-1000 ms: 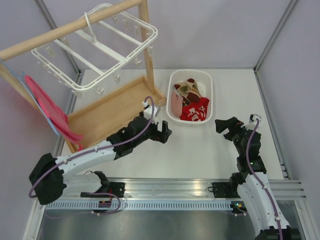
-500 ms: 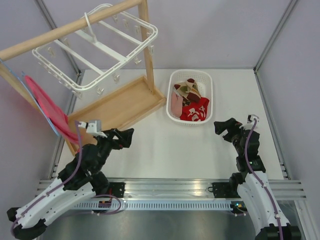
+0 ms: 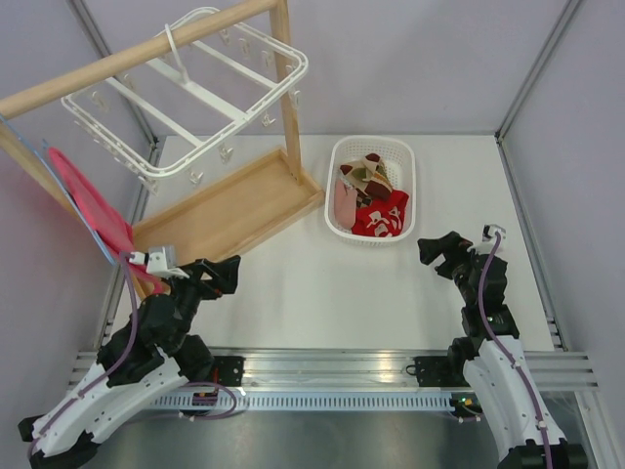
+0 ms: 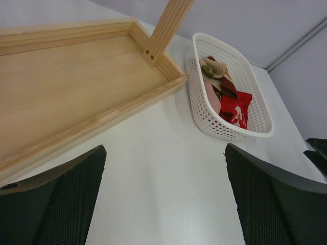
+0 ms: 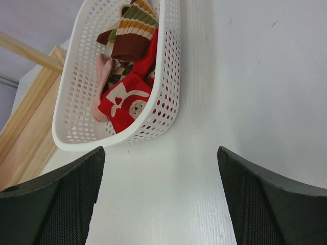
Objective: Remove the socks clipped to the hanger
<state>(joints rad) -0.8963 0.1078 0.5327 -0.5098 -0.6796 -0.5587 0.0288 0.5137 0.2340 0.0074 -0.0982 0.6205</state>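
The white hanger (image 3: pixel 186 93) hangs by its hook from the wooden rack's bar at the upper left; I see only bare clips on it. The socks (image 3: pixel 371 195) lie piled in the white mesh basket (image 3: pixel 337 156): a red one with white marks (image 5: pixel 122 99), a pale pink one (image 5: pixel 102 71), a checkered one and a striped one (image 5: pixel 130 30). The pile also shows in the left wrist view (image 4: pixel 222 89). My left gripper (image 3: pixel 217 274) is open and empty over the table near the rack's tray. My right gripper (image 3: pixel 441 251) is open and empty, just right of the basket.
The wooden rack (image 3: pixel 225 200) with its tray base stands at the left, its post (image 3: pixel 286 88) rising beside the hanger. A red-and-blue flat thing (image 3: pixel 93 210) leans at the far left. The table (image 3: pixel 322 283) is white, with a metal rail along its near edge.
My left arm has pulled back from near the basket toward its base at the lower left, with the gripper open. The right arm has barely moved.
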